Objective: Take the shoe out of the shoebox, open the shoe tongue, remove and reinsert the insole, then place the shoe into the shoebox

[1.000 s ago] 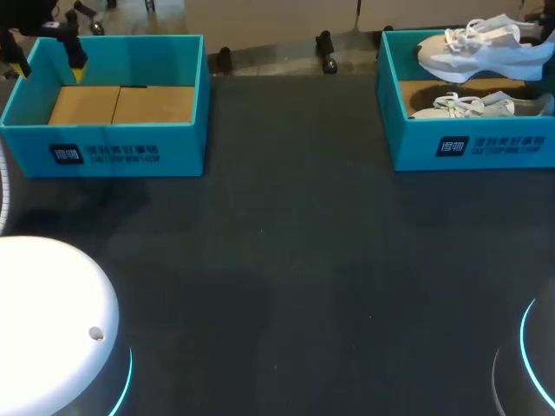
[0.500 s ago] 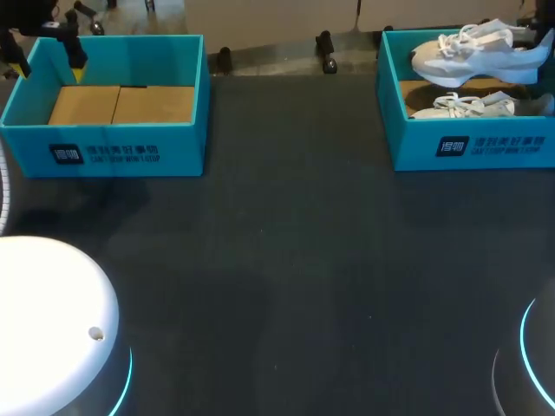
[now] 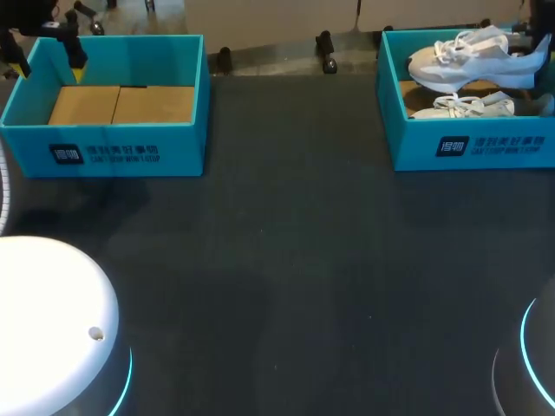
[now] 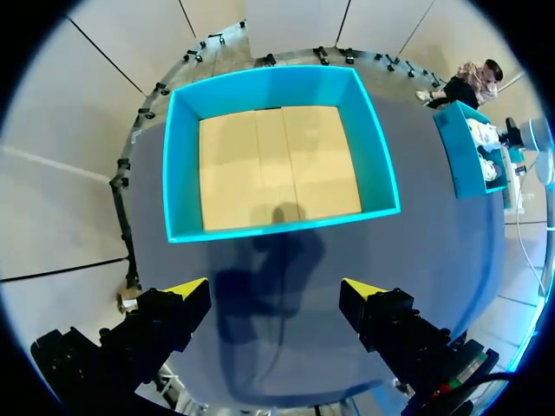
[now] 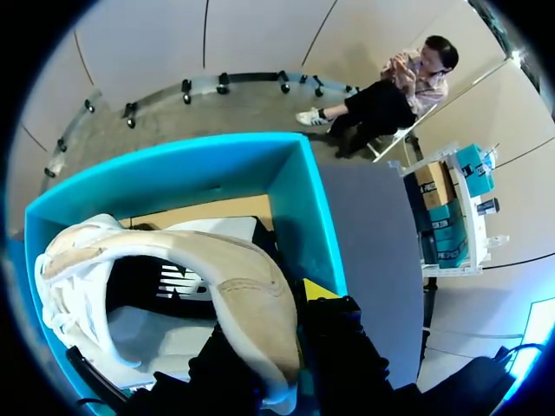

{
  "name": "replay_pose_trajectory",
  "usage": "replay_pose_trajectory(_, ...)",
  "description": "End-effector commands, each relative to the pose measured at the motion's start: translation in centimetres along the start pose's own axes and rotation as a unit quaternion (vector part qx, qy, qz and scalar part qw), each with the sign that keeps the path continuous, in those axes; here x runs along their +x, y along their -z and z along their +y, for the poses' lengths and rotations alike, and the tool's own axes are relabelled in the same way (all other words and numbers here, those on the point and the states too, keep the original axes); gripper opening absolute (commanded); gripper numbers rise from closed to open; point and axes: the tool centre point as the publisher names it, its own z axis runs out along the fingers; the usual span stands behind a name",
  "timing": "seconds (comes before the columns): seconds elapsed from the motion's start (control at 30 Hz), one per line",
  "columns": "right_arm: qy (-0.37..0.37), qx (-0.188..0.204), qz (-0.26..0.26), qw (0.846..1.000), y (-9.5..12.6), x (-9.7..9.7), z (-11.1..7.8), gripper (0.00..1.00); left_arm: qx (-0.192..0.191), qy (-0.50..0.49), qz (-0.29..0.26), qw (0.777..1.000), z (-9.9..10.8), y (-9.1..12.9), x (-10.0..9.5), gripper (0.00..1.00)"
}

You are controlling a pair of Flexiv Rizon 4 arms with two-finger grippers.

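Note:
A pale grey laced shoe [image 3: 468,61] hangs above the right teal shoebox [image 3: 473,143], toe pointing left. My right gripper [image 5: 279,342] is shut on its heel [image 5: 251,303], one yellow tip showing beside the collar. A second matching shoe [image 3: 464,106] lies on the box floor beneath it. My left gripper [image 4: 276,290] hovers open over the near wall of the left teal shoebox [image 4: 373,156], with nothing between its fingers. In the head view that left gripper [image 3: 43,54] is at the box's far left corner.
The left shoebox [image 3: 113,139] holds only its bare cardboard floor [image 3: 121,104]. Dark table surface [image 3: 286,260] spreads between and in front of both boxes. Rounded arm bases [image 3: 52,329] sit at the near corners.
The held shoe has shifted left and slightly lower over the right box, carried by my right gripper. The left arm has not moved.

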Motion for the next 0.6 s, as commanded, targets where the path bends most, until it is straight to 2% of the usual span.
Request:
replay_pose_trajectory(0.03, 0.002, -0.004, 0.000, 1.000, 0.4, -0.2, -0.7, 0.00, 0.001, 0.000, 0.000, 1.000, 0.1, 0.0, 0.0, 1.00)
replay_pose_trajectory(0.3, 0.020, 0.001, 0.000, 1.000, -0.4, 0.0, -1.4, 0.00, 0.001, 0.000, 0.000, 1.000, 0.1, 0.0, 0.0, 1.00)
replay_pose_trajectory(0.6, 0.011, 0.009, 0.000, 1.000, -1.2, 0.5, -1.1, 0.00, 0.001, 0.000, 0.000, 1.000, 0.1, 0.0, 0.0, 1.00)
